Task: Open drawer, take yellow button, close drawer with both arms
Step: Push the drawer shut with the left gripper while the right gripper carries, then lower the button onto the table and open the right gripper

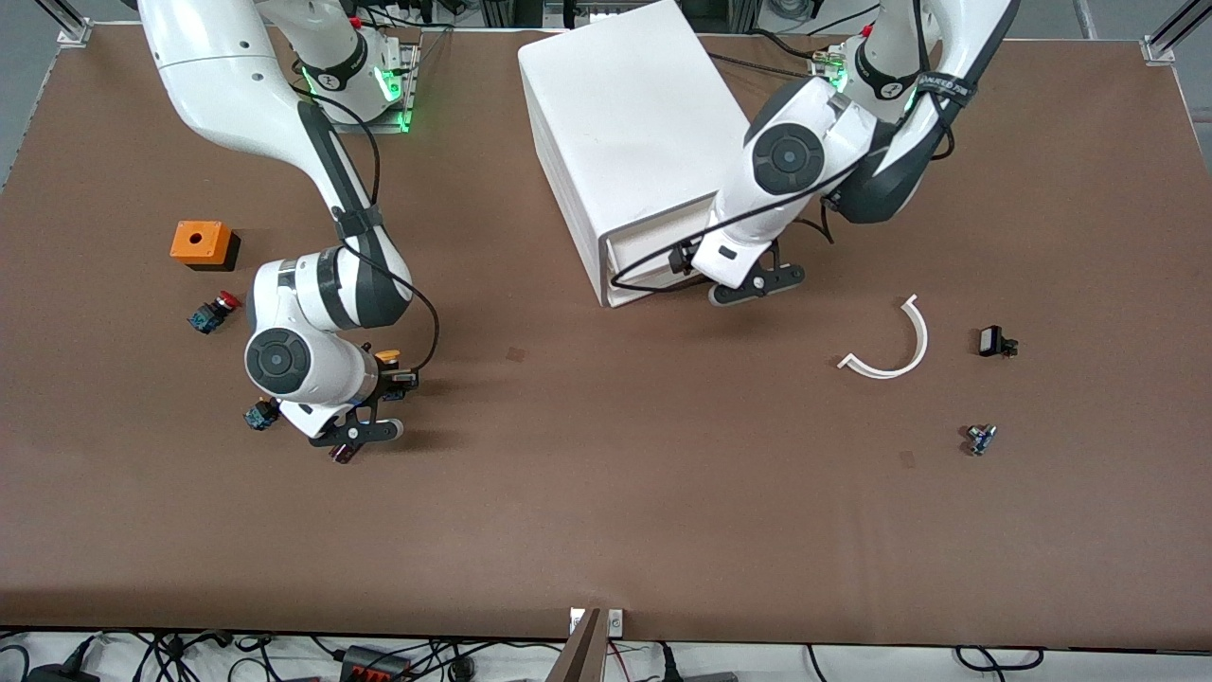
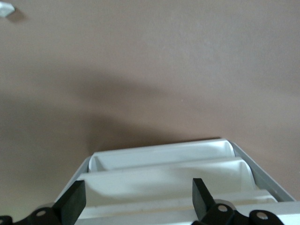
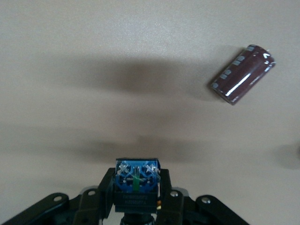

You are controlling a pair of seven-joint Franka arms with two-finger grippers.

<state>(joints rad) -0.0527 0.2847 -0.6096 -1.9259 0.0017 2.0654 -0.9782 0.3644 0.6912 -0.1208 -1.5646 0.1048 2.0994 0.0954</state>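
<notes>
The button [image 1: 388,358], with an orange-yellow cap and a dark blue body [image 3: 137,178], sits clamped between the fingers of my right gripper [image 1: 398,381] [image 3: 137,193], just above the table toward the right arm's end. The white cabinet [image 1: 625,123] stands near the robots' bases. My left gripper [image 1: 734,277] [image 2: 136,199] hangs open at the cabinet's front, its black fingers [image 2: 71,201] spread to either side of the stepped white drawer fronts. The drawer [image 1: 649,235] [image 2: 154,216], the uppermost one, lies closest under that gripper. I cannot tell whether a finger touches it.
A maroon cylinder [image 1: 341,453] [image 3: 243,73] lies beside the right gripper, as does a blue-bodied button [image 1: 258,415]. A red-capped button [image 1: 213,311] and an orange box [image 1: 202,242] lie closer to the bases. A white curved strip [image 1: 890,346] and two small parts [image 1: 994,341] [image 1: 980,439] lie toward the left arm's end.
</notes>
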